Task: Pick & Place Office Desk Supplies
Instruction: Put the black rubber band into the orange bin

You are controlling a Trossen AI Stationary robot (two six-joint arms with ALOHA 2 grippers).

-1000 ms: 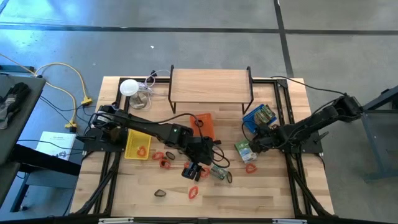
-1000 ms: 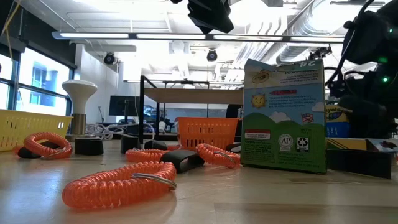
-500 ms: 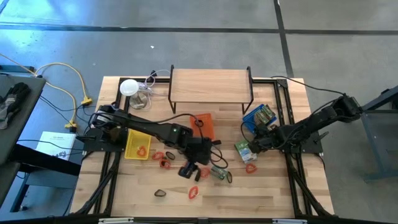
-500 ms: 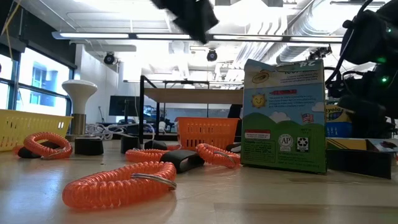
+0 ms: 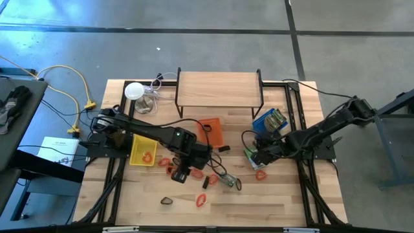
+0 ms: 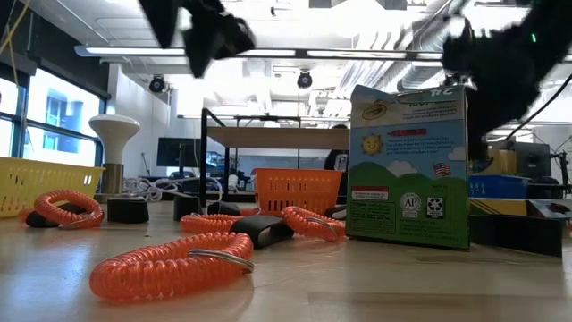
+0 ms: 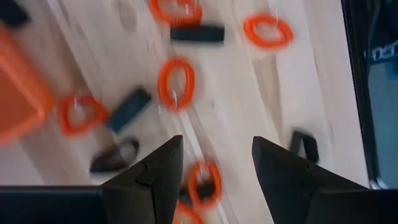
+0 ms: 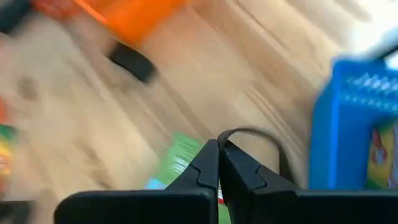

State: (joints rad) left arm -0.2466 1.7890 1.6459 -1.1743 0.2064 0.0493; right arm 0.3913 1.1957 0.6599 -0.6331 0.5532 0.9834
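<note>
Orange coiled loops [image 5: 200, 199] [image 6: 170, 264], small black pieces [image 7: 127, 107] and a black oval ring [image 5: 167, 200] lie loose on the wooden table. A green crayon box [image 6: 409, 165] stands upright on its base right of centre. My left gripper [image 7: 214, 149] hangs open above the scattered items, pointing steeply down, with an orange coil [image 7: 202, 180] on the table below its gap. My right gripper [image 8: 219, 152] is shut, raised just over the green box [image 8: 180, 158], beside the blue tray. A thin black loop [image 8: 249, 132] curves away from its fingertips. My right gripper meets one end of the thin black loop [image 8: 225, 138] at its shut fingertips, slanting down from the table's right. Whether the loop is pinched or only lies behind the tips, I cannot tell.
An orange tray [image 5: 212, 129], a yellow tray [image 5: 142, 150] and a blue tray [image 5: 268, 121] stand mid-table. A raised wooden shelf [image 5: 218, 87] and a white round lamp [image 5: 134, 90] sit at the far side. Bare wood lies along the near edge.
My left gripper has gone toward the table's left over the loose items and tipped further down. My right gripper has risen and turned beside the green box, which stands where it was.
</note>
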